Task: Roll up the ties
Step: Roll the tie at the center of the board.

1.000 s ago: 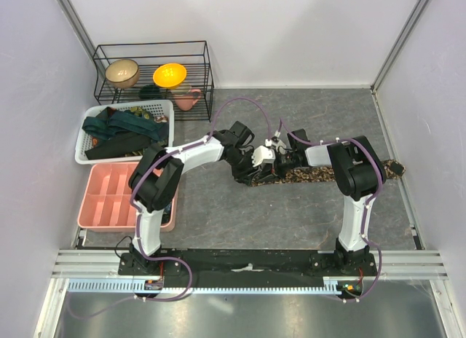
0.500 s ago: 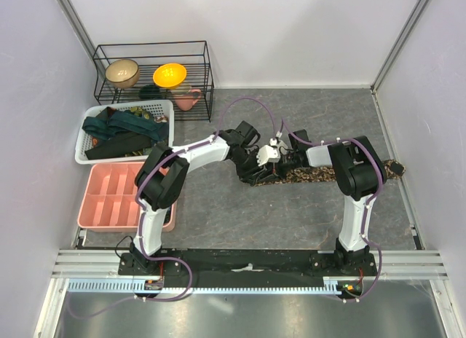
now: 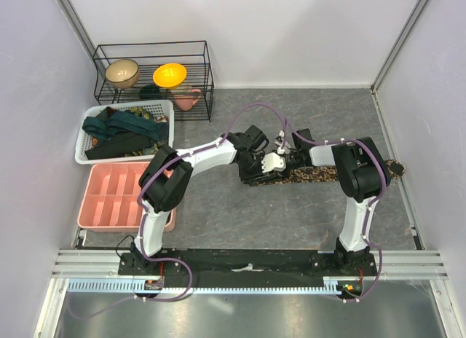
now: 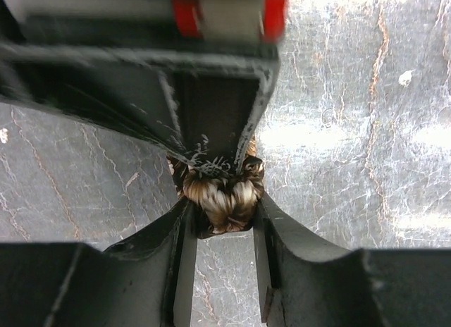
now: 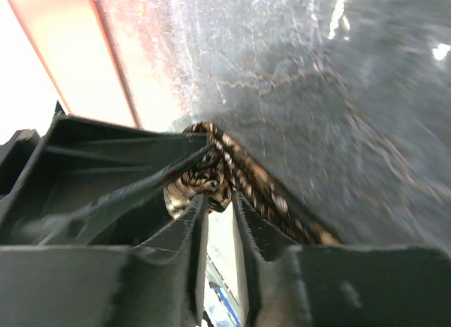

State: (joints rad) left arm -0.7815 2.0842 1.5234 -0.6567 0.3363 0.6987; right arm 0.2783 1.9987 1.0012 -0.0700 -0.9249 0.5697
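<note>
A brown-and-tan speckled tie (image 3: 328, 175) lies flat across the middle of the table, its left end wound into a small coil (image 4: 222, 193). My left gripper (image 4: 222, 204) is shut on that coil, a finger pressing each side; from above the left gripper (image 3: 256, 166) sits at the tie's left end. My right gripper (image 3: 277, 162) faces it from the right, almost touching it. In the right wrist view the right gripper (image 5: 220, 197) stands slightly open, a narrow gap between its fingers, with the coiled tie (image 5: 204, 179) just at their tips.
A white mesh basket (image 3: 82, 150) at the left holds dark teal and black ties (image 3: 120, 127). In front of it stands a pink compartment tray (image 3: 98, 199). A black wire rack (image 3: 206, 76) with bowls and a pink cup is at the back left. Walls close both sides.
My left gripper has turned a little at about the same place on the tie. The right gripper's jaws have parted a little from shut.
</note>
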